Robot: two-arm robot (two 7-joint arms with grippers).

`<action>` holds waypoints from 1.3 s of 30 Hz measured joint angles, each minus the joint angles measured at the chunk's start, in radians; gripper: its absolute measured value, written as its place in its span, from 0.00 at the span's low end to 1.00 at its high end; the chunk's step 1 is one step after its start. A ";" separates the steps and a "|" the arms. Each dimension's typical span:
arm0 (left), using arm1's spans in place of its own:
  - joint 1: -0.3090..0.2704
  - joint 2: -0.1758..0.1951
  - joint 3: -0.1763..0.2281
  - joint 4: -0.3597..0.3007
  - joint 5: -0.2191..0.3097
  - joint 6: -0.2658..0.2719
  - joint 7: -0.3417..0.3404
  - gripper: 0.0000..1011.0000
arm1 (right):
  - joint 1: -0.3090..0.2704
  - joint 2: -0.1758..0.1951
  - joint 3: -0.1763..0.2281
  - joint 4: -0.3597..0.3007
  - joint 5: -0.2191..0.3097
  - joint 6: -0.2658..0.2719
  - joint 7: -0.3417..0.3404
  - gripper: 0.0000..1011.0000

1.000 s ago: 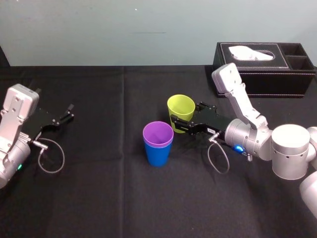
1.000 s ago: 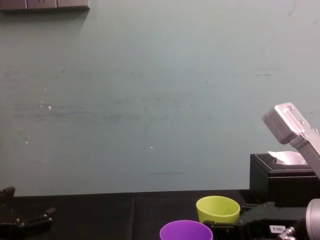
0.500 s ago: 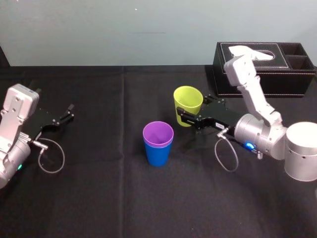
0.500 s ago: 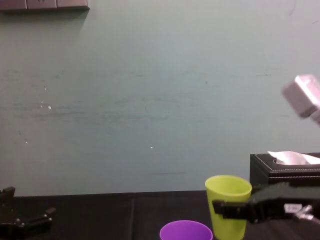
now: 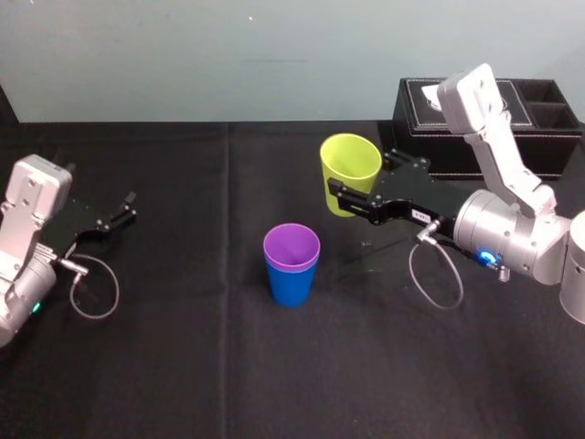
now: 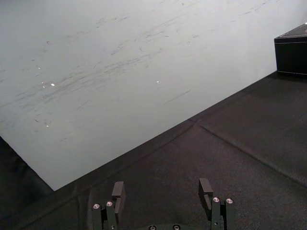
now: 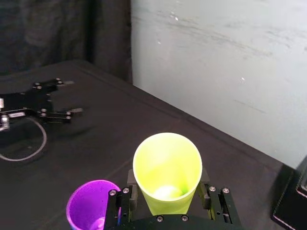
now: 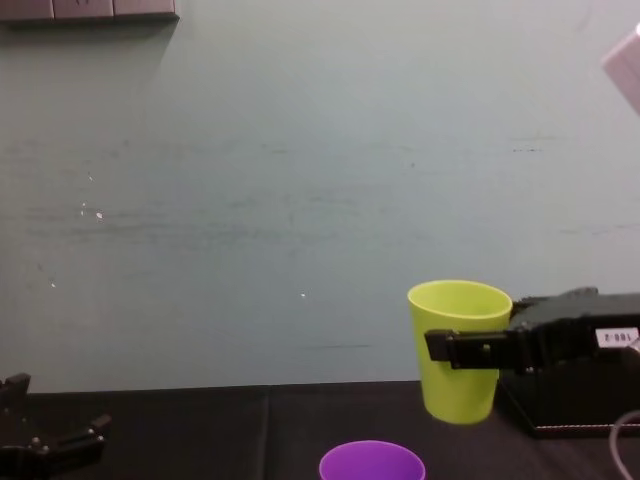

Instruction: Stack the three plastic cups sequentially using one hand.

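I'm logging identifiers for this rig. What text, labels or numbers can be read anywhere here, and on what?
White label on the right gripper, which holds the yellow-green cup above the table: print small and blurred, appears to read "108-2".
No text can be read on the purple cup, blue cup, black tissue box, or parked left gripper at the table's left.

Cups: 3. One yellow-green cup right of centre, one purple cup nested in one blue cup at centre.
Tissue box: 1, black, far right.
Grippers: 2. Left gripper at left, right gripper around the yellow-green cup.
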 joint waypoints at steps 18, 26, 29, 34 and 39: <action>0.000 0.000 0.000 0.000 0.000 0.000 0.000 1.00 | 0.004 0.023 -0.072 -0.087 -0.007 0.012 0.017 0.72; 0.000 0.000 0.000 0.000 0.000 0.000 0.000 1.00 | 0.005 0.019 -0.098 -0.087 -0.011 0.010 0.023 0.72; 0.000 0.000 0.000 0.000 0.000 0.000 0.000 1.00 | 0.006 0.018 -0.105 -0.085 -0.012 0.009 0.025 0.72; 0.000 0.000 0.000 0.000 0.000 0.000 0.000 1.00 | 0.005 0.017 -0.112 -0.084 -0.012 0.009 0.026 0.72; 0.000 0.000 0.000 0.000 0.000 0.000 0.000 1.00 | 0.004 0.018 -0.117 -0.079 -0.012 0.006 0.030 0.72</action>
